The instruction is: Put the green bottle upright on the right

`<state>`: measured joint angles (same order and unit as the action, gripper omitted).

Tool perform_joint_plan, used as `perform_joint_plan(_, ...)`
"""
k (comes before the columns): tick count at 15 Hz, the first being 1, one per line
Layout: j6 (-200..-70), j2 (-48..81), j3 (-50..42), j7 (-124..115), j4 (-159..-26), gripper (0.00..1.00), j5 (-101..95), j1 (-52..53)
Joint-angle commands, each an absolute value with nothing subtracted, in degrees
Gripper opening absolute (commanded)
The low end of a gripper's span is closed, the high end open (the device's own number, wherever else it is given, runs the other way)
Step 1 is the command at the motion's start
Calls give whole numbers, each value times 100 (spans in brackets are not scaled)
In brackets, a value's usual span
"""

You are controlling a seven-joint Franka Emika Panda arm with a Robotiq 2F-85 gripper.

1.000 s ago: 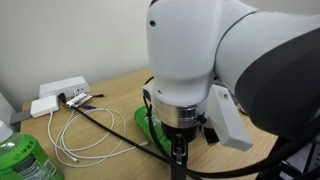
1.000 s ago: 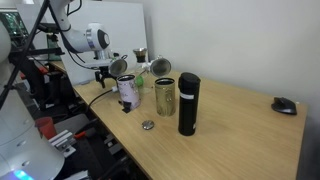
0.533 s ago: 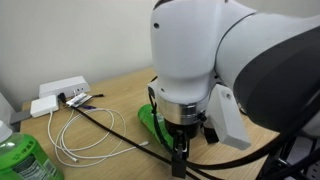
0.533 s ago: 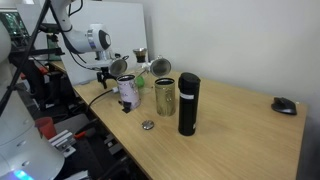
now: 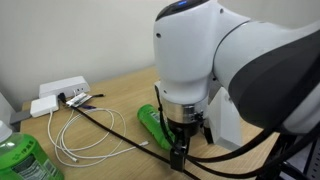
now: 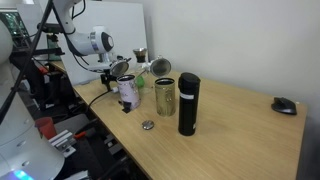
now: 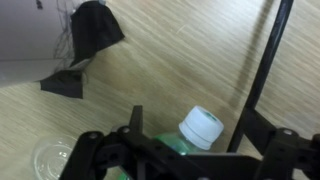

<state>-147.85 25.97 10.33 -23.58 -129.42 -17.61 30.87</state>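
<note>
Jaws spread, released, gripping nothing. The green bottle (image 7: 203, 128) lies flat on the desk (image 7: 180, 50) directly between them, its long axis aslant to their closing line, cap pointing ahead.

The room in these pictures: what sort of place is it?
Probably an office or lab rather than a home: a wooden desk holds a computer mouse, white plug boxes and loose cables.
</note>
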Motion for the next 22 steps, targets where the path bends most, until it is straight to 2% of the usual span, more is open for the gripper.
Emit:
perform_joint_plan(1, -14801, 2674, 910, -2535, -12905, 100, -1805, 3219)
perform_joint_plan(2, -14794, 2682, 896, -2546, -12894, 95, -1811, 3237)
perform_joint_plan(3, -14799, 2685, 889, -2547, -12887, 80, -1818, 3249)
perform_joint_plan(4, -14800, 2683, 884, -2542, -12876, 71, -1830, 3263)
perform_joint_plan(6, -14791, 2690, 877, -2519, -12851, 61, -1843, 3289)
perform_joint_plan(12, -14805, 2680, 853, -2505, -12851, 17, -1842, 3332)
perform_joint_plan(22, -14994, 2112, 974, -2410, -13028, 16, -1799, 3263)
